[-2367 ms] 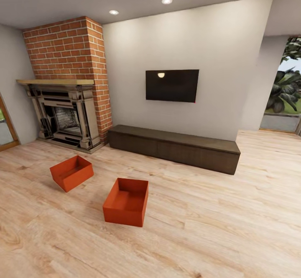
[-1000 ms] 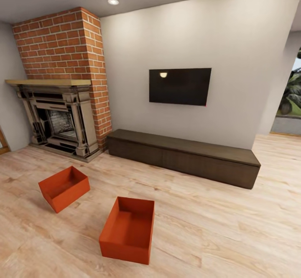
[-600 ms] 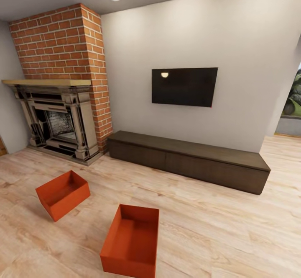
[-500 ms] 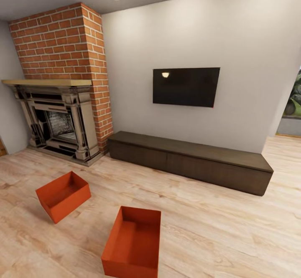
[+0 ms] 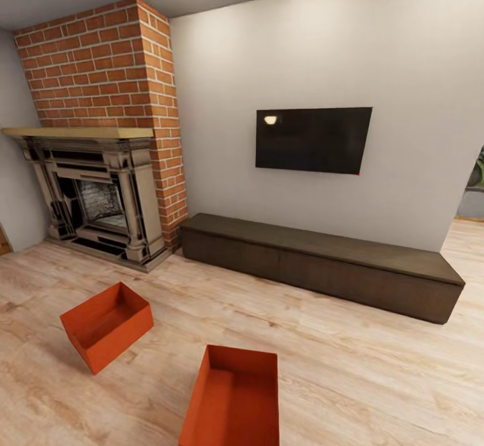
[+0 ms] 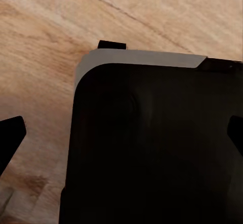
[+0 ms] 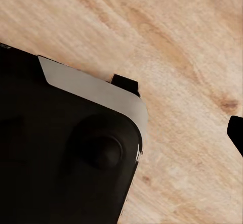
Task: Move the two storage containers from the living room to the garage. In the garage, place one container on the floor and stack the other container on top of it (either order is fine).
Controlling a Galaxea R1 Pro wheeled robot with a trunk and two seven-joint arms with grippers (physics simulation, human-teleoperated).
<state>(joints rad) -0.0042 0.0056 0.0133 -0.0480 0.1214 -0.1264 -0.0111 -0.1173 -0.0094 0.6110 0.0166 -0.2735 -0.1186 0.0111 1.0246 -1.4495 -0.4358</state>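
Approaching the two storage containers: nearer bin (image 5: 232, 402) just ahead, other bin (image 5: 106, 324) toward the fireplace (image 5: 101, 194). Both my claws look spread, holding nothing. Next I must reach down and grip a wall.

Aimed downward over a black housing (image 6: 152, 173), left pincer (image 6: 121, 135) spread wide, dark fingertips (image 6: 10, 135) far apart. Aimed downward too, right pincer (image 7: 121, 133), with a single fingertip (image 7: 236, 132) in sight; spread impossible to judge.
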